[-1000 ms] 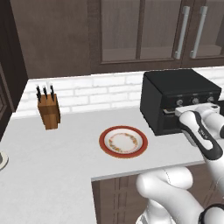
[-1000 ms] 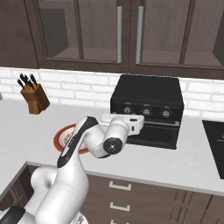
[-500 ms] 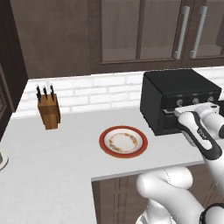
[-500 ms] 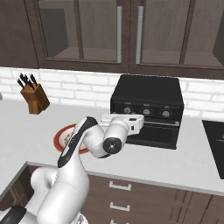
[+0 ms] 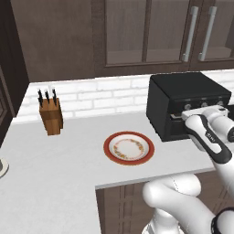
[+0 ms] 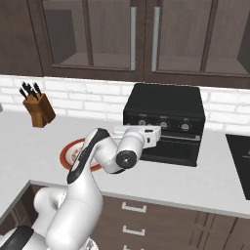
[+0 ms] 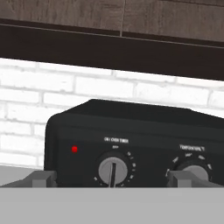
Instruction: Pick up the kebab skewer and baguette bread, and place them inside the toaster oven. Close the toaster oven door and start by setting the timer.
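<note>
Claw (image 5: 183,118) in left base view sits right at the front of the toaster oven (image 5: 183,98), level with its knob strip; finger gap not readable here. Bench (image 5: 68,160) front edge runs below and left of the claw, with open white surface stretching left. Plate (image 5: 128,147) lies left and below the claw, near the bench edge, close beside the oven; only its printed pattern shows, no skewer or bread on it. Knife block (image 5: 50,116) stands far left against the brick wall. Wall cabinets (image 5: 151,32) hang above the oven.

Right base view: claw (image 6: 158,133) points at the left end of the oven's knob row, arm elbow bent over the plate (image 6: 68,150), covering most of it. Toaster oven door (image 6: 171,149) looks shut flush under the knobs. Free bench to the right of the oven, then a dark cooktop (image 6: 240,158) at the far right. Knife block (image 6: 39,108) far left.

Hand view: claw (image 7: 113,179) spread wide, one fingertip (image 7: 41,178) left and the other right of the timer knob (image 7: 113,169), not touching it. Red lamp (image 7: 74,149) just left of the knob, second knob (image 7: 192,171) beside the right tip. Brick wall behind the oven.
</note>
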